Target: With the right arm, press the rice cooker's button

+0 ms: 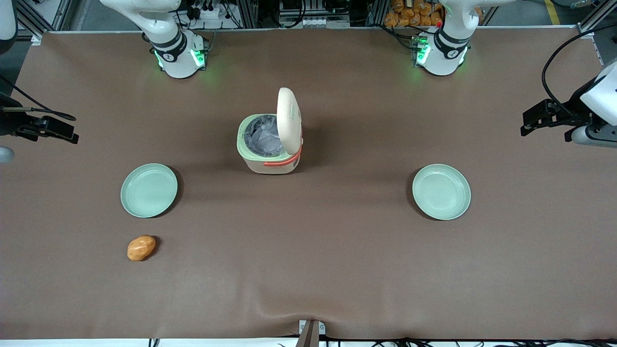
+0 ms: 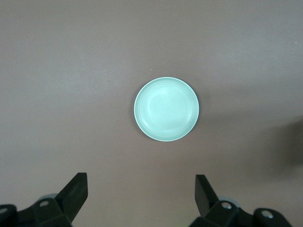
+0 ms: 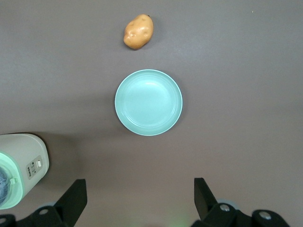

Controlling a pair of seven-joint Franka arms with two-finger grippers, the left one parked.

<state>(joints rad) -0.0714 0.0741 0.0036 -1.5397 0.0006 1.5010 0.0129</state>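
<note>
Gripper: the right arm's gripper (image 3: 137,198) hangs high above the table (image 1: 337,270) at the working arm's end, its two black fingers (image 3: 73,196) spread wide apart with nothing between them.
Rice cooker: the rice cooker (image 1: 269,144) stands at the table's middle, well apart from the gripper and off toward the parked arm's end from it; its lid (image 1: 288,120) is swung up and stands upright on its hinge.
Inside the cooker: crumpled grey-white material (image 1: 262,140) lines the open pot; what it is cannot be told.
Control panel: a small panel of buttons (image 3: 34,168) shows on the cooker's cream wall, untouched.
Plate under the gripper: a pale green plate (image 3: 148,102) lies almost straight below the gripper and holds nothing.
Second plate: another green plate (image 1: 441,191) lies toward the parked arm's end, also holding nothing.
Potato: a potato (image 1: 141,247) lies on the table just beside the first plate, nearer the front camera than it, apart from its rim.
</note>
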